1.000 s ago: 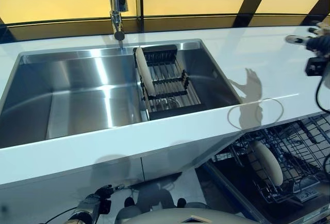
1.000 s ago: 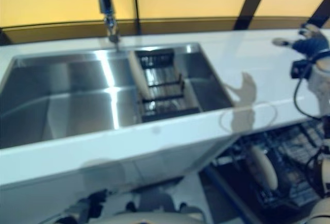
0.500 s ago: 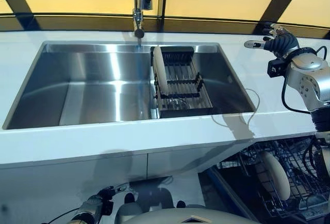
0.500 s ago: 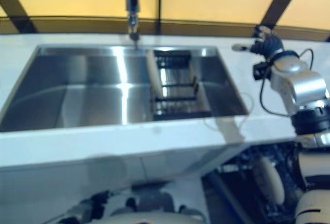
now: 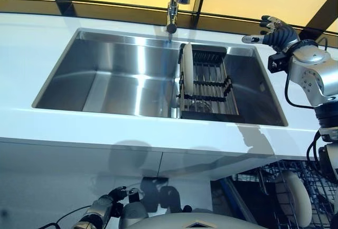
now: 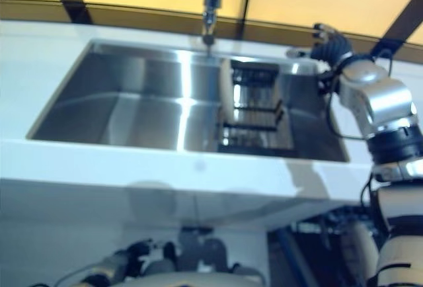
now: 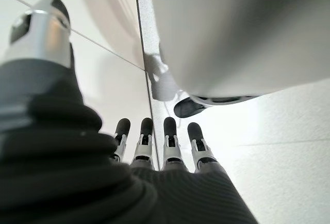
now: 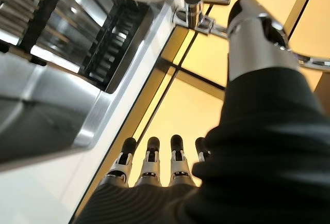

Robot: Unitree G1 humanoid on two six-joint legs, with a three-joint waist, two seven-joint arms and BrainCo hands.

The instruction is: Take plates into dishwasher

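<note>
— Looking at progress: how many plates are in?
— One plate [image 5: 297, 200] stands in the dishwasher rack [image 5: 274, 179]; another plate [image 5: 187, 74] waits upright in the sink rack [image 5: 208, 89].
— And the hands?
— Right hand [image 5: 275, 32] hovers above the sink [image 5: 105, 81] corner, fingers straight, holding nothing; left hand [image 7: 154, 146] hangs low, relaxed, empty

The right hand [image 5: 274, 32] has swung toward the sink [image 5: 132, 78].

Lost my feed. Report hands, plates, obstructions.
Right hand open, empty, raised past the steel sink's right end. Left hand low, open, empty. One white plate upright in the black sink rack; another in the dishwasher's wire basket. Nothing blocking.
</note>
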